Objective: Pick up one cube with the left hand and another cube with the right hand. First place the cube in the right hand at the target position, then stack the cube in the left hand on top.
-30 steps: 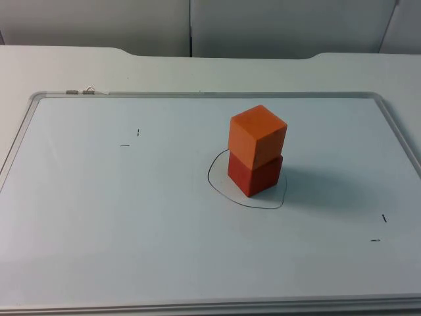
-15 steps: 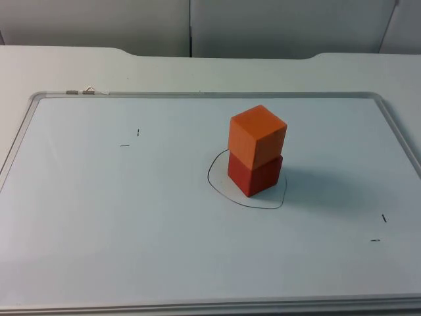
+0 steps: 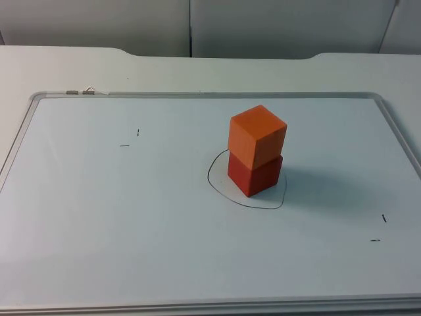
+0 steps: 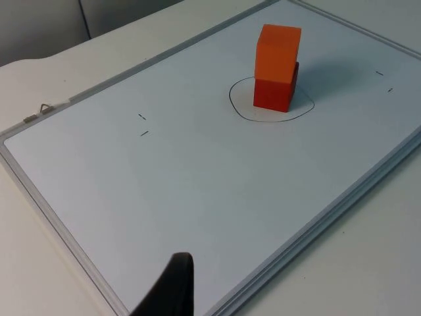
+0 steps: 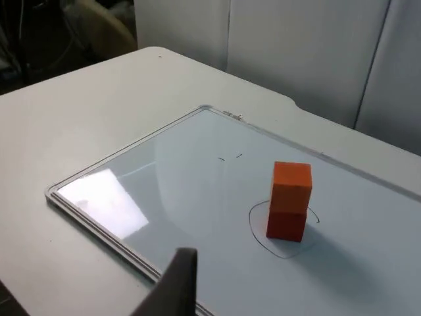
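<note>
An orange cube point(image 3: 258, 135) stands squarely on a red cube point(image 3: 254, 175). The red one rests inside a hand-drawn black outline point(image 3: 214, 184) on the whiteboard point(image 3: 131, 217). The left wrist view shows the same stack, orange cube point(image 4: 279, 54) over red cube point(image 4: 275, 93), far across the board from my left gripper point(image 4: 172, 289), which hangs back over the board's near edge. In the right wrist view the orange cube point(image 5: 291, 186) tops the red cube point(image 5: 287, 224), and my right gripper point(image 5: 177, 284) is held high and well away, off the board's edge. Nothing touches the stack.
The whiteboard's metal frame point(image 3: 197, 94) borders the work area on the white table point(image 3: 79, 66). Small black pen marks point(image 3: 130, 138) lie at the board's left and more pen marks point(image 3: 380, 228) at its right. A grey partition wall point(image 3: 197, 26) closes the back.
</note>
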Action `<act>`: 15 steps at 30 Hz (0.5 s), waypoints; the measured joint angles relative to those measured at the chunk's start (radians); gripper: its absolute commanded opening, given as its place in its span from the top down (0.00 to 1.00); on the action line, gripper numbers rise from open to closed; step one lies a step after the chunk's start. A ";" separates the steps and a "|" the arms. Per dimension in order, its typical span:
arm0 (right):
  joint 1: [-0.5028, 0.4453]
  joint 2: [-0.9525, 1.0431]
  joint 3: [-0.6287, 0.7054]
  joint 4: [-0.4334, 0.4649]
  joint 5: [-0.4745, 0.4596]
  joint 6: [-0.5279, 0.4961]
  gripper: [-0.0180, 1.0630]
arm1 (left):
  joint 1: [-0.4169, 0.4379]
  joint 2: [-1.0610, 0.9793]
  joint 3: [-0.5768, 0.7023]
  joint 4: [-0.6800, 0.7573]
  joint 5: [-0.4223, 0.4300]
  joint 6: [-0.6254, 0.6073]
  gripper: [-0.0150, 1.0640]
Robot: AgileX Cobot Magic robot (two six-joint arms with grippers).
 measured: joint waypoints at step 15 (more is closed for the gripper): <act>0.002 -0.015 0.077 -0.052 0.044 0.132 0.08 | 0.000 0.000 0.000 0.000 0.000 0.002 0.01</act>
